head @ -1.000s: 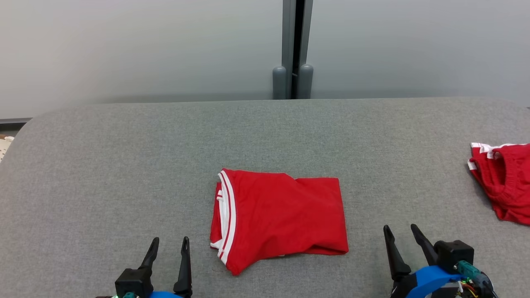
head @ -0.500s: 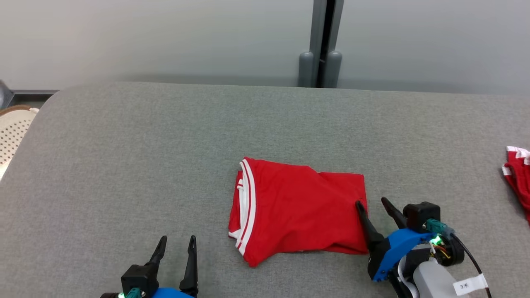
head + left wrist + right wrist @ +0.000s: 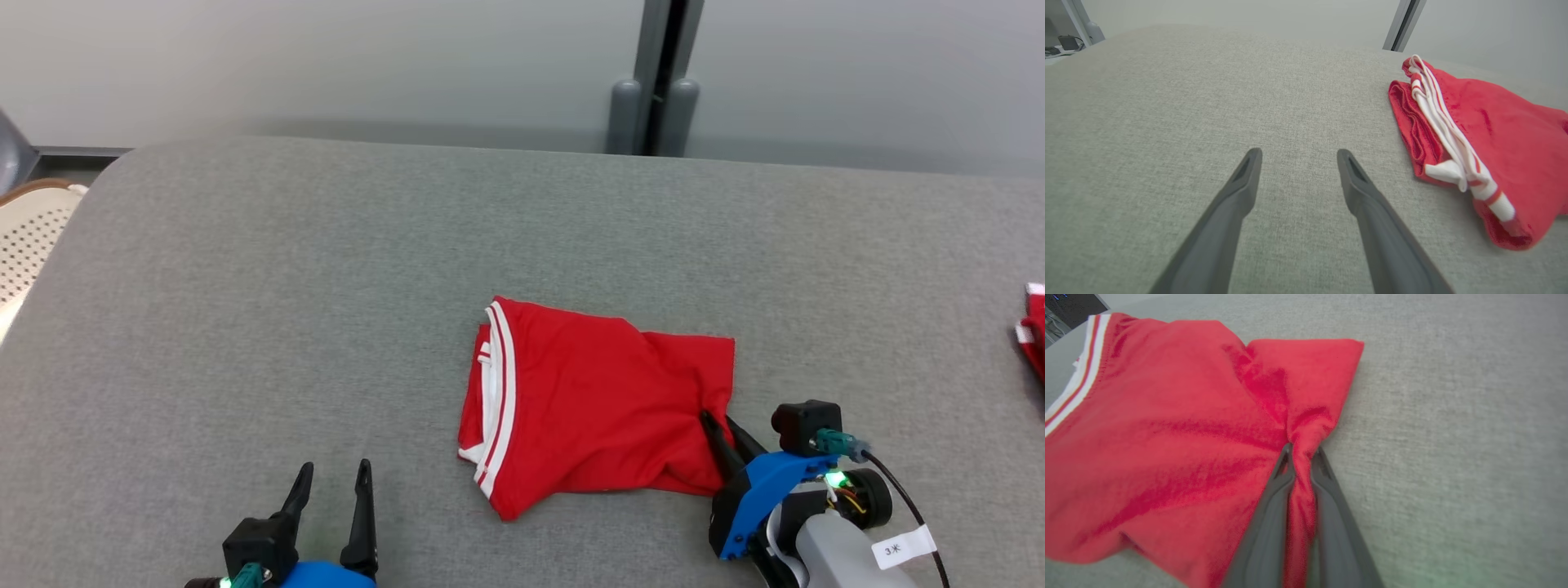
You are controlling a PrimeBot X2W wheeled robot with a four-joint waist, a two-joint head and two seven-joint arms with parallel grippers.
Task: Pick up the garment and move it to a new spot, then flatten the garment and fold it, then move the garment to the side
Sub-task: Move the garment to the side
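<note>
Head view: the folded red garment (image 3: pixel 588 408) sits near the front edge of the grey table (image 3: pixel 245 286), and the right gripper (image 3: pixel 725 426) is pinching its right side. Left wrist: the left gripper (image 3: pixel 1299 152) is spread wide over the table. Right wrist: fingers clamped on bunched cloth.

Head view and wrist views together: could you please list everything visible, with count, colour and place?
folded red fabric garment with white striped trim: one, red and white, middle of the surface, striped edge to the left
second red garment with white trim: one, red and white, far right edge of the surface, cut off by the frame
grey fabric-covered surface: one, grey, under both garments
grey upright post: one, grey, behind the surface
pale perforated object: one, cream, beyond the surface's left end
left gripper: one, dark fingers, open, over bare surface left of the folded garment
right gripper: one, dark fingers, pinching the folded garment's right edge
</note>
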